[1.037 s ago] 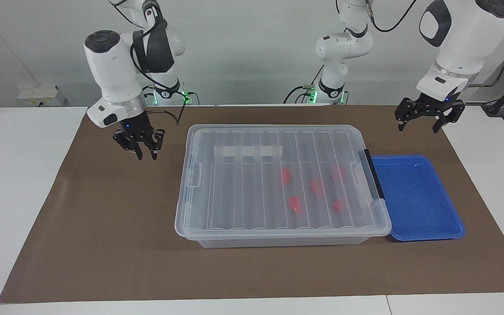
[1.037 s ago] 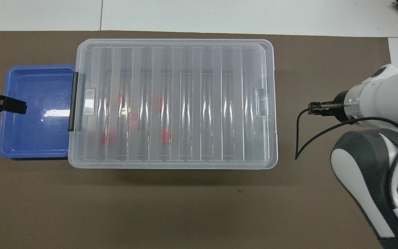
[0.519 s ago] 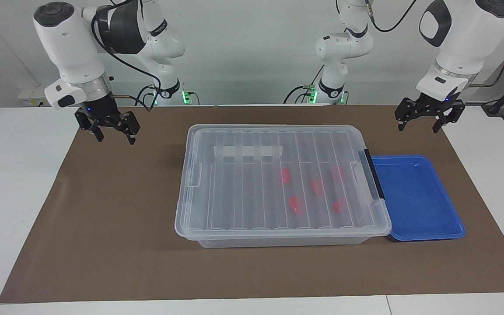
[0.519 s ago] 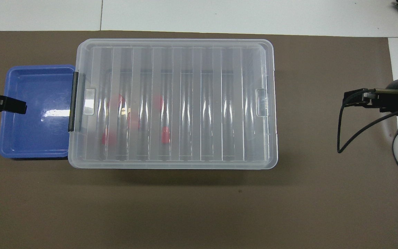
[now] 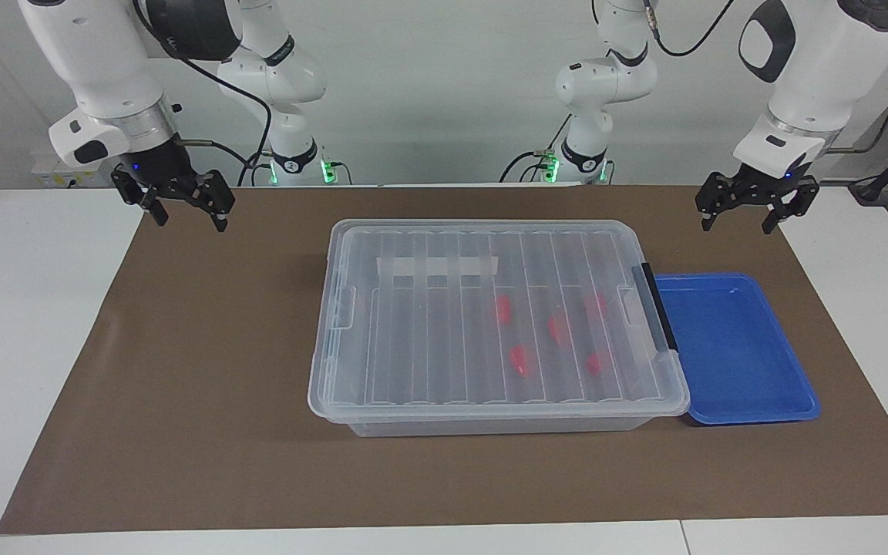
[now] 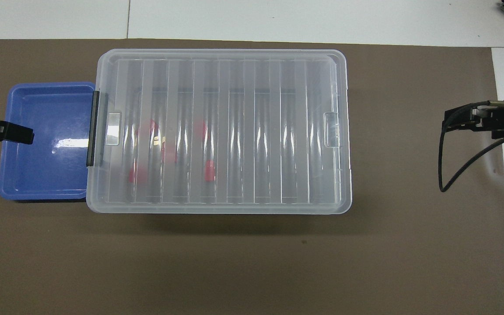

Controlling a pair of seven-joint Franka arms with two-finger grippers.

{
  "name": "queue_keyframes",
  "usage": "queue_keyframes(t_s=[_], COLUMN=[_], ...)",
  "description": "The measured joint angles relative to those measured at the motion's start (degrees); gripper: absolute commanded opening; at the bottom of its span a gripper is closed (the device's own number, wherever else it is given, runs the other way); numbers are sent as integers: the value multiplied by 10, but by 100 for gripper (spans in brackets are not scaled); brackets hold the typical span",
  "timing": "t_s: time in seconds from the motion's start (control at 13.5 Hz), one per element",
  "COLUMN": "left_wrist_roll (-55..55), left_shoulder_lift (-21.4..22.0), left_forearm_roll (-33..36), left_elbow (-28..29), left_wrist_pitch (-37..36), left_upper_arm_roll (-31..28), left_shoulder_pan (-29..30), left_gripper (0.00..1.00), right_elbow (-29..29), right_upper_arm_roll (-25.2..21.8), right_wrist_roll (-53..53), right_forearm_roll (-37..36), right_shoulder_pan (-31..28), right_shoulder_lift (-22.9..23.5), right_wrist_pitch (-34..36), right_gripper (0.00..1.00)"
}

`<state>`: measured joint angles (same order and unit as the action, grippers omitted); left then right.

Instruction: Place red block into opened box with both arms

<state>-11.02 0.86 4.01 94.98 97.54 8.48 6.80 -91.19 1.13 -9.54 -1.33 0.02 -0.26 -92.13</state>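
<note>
The box (image 5: 490, 324) is a large clear bin in the middle of the brown mat, with its ribbed lid lying shut on top. Several red blocks (image 5: 519, 361) (image 6: 209, 170) show blurred through the lid, inside the box toward the left arm's end. A black latch bar (image 5: 658, 308) runs along that end of the lid. My right gripper (image 5: 182, 204) hangs open and empty over the mat's edge at the right arm's end. My left gripper (image 5: 752, 208) hangs open and empty over the mat by the blue tray, where it waits.
A shallow blue tray (image 5: 737, 354) with nothing in it sits against the box at the left arm's end. The brown mat (image 5: 182, 401) covers the white table. A black cable loops from the right wrist.
The right gripper rose and swung away from the box toward the right arm's end of the table, and its fingers spread wider. The left arm, box and tray stayed put.
</note>
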Motion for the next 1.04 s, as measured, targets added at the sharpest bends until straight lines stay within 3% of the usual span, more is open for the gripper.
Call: queue_keyframes(t_s=[1.04], left_wrist_roll=[0], left_shoulder_lift=[0], left_forearm_roll=[0], left_elbow=[0], left_wrist_pitch=[0], left_upper_arm_roll=[0], left_shoulder_pan=[0], left_gripper=[100], right_elbow=[-3], right_upper_arm_roll=[1], right_wrist_roll=[26], right_forearm_roll=[0], right_shoulder_pan=[4], right_shoulder_lift=[-9], right_wrist_pitch=[27], right_gripper=[100])
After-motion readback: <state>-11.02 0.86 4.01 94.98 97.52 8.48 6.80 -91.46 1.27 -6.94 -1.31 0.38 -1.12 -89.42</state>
